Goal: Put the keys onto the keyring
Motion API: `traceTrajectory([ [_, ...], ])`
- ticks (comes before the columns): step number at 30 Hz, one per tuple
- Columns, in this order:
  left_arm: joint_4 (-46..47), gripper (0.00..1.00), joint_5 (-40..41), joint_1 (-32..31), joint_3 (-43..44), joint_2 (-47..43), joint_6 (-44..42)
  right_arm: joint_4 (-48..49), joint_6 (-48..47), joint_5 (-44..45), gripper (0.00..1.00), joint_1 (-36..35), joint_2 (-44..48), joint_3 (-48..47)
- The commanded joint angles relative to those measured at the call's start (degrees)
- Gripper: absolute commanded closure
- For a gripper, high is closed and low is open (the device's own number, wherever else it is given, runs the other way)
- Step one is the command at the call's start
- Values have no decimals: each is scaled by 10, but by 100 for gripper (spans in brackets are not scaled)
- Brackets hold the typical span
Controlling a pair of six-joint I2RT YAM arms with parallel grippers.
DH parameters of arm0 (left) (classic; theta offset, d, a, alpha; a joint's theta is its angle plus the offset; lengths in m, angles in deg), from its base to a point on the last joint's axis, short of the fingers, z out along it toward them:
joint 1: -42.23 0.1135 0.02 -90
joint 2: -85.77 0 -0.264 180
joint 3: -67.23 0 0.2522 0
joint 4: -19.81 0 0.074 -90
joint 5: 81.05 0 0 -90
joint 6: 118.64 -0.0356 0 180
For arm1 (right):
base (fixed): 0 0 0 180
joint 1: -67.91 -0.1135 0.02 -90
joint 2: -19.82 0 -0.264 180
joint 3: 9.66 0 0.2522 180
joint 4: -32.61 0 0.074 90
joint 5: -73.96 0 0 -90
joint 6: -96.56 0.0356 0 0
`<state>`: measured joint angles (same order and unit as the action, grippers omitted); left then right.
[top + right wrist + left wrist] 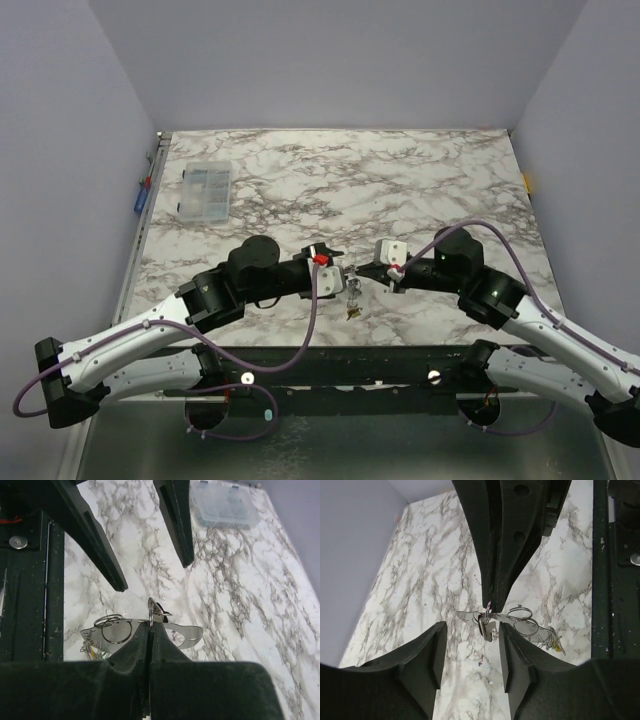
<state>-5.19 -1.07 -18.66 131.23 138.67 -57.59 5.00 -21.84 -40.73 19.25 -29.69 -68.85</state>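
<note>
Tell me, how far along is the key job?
One key already hangs in the silver bunch with the keyring, which the right gripper is shut on. The left gripper stands open beside it. Whether the small coloured keys are attached, I cannot tell.

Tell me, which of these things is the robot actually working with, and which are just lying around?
Part of the job:
- keyring
- keys
- right gripper, shut on the keyring
- left gripper, open just short of it

Just lying about:
- clear plastic box, far back on the left
</note>
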Motion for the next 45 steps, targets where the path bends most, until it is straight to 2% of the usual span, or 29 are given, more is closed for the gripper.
traceTrajectory([
  [1,-8,53,-52,-4,26,-27,12,93,3,-40,99,-2,31,17],
  [4,-10,60,-75,-4,38,-30,18,122,11,-53,99,-2,48,30],
  [11,-10,56,-92,-4,40,-24,20,167,36,-59,99,-2,82,43],
  [19,-9,52,-61,-4,30,-25,1,166,44,-77,99,-2,100,42],
  [23,-5,52,-39,-4,27,-27,-12,166,49,-86,99,-2,104,40],
  [26,2,58,-38,-4,24,-26,-16,167,52,-93,100,-2,104,37],
  [30,10,60,-41,-4,16,-25,-17,167,53,-100,99,-2,103,36],
  [36,15,81,-69,-4,5,-20,-16,173,54,-97,99,-2,105,37],
  [39,19,100,-80,-4,0,-21,-14,184,56,-96,99,-2,102,40],
  [45,28,100,-79,-4,-8,-29,3,240,65,-69,99,-2,96,53],
])
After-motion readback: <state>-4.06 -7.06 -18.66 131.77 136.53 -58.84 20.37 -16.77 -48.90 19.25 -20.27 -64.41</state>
